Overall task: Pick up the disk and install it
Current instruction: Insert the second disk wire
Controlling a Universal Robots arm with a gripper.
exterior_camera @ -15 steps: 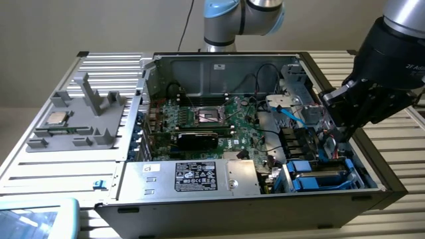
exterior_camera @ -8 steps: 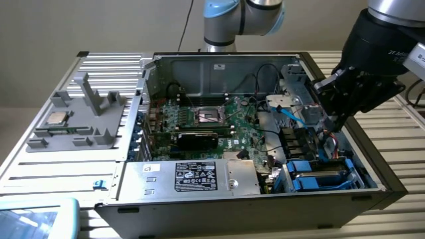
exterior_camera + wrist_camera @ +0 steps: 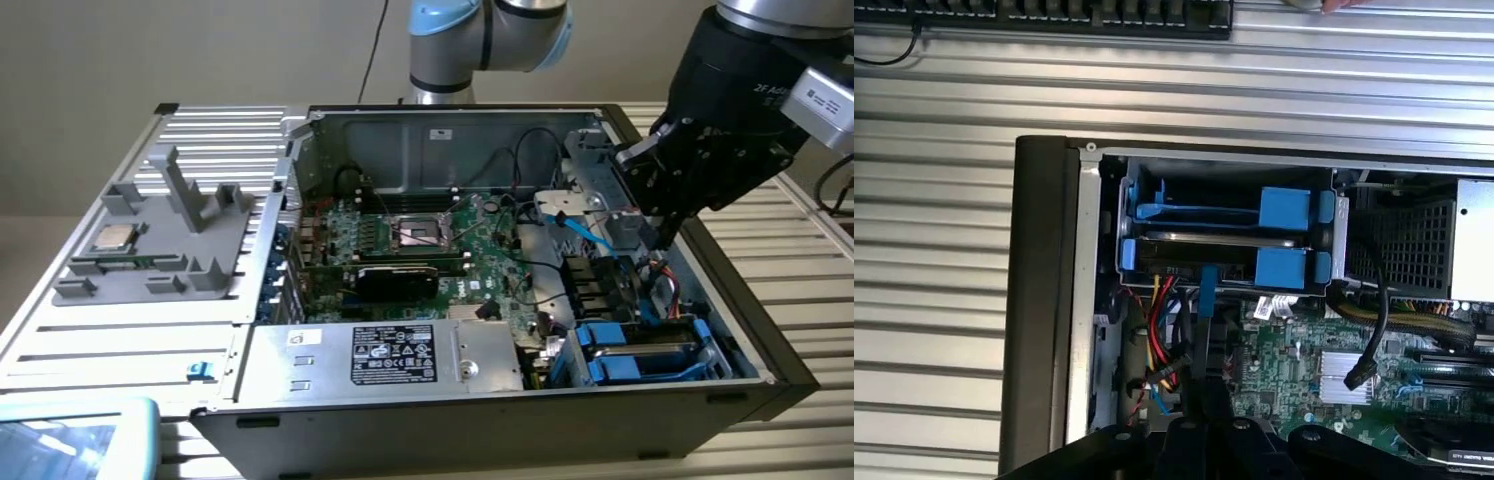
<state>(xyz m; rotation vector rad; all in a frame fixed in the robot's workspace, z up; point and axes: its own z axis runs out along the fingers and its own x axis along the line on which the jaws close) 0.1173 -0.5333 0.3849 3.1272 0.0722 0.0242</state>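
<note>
An open computer case (image 3: 747, 395) lies on a ribbed metal tabletop (image 3: 787, 250). The black gripper (image 3: 663, 228) hangs over the side of the case at the exterior view's right, above a bundle of wires. Its fingers (image 3: 1204, 400) are pressed tight together and they hold nothing. The disk (image 3: 650, 349) sits in a drive bay in the near corner of the case, at the exterior view's right. It is a flat grey drive in a blue plastic carrier. In the wrist view the disk (image 3: 1219, 240) lies between two blue end tabs, with another blue carrier (image 3: 1204, 208) just beside it in the same bay. The gripper is near the disk but not touching it. In the middle of the case is a green motherboard (image 3: 441, 245). A silver power supply box (image 3: 387, 355) with a black label sits along the near side. On a grey tray (image 3: 147, 240) at the exterior view's left, outside the case, rests a small square CPU chip (image 3: 112, 238).
</note>
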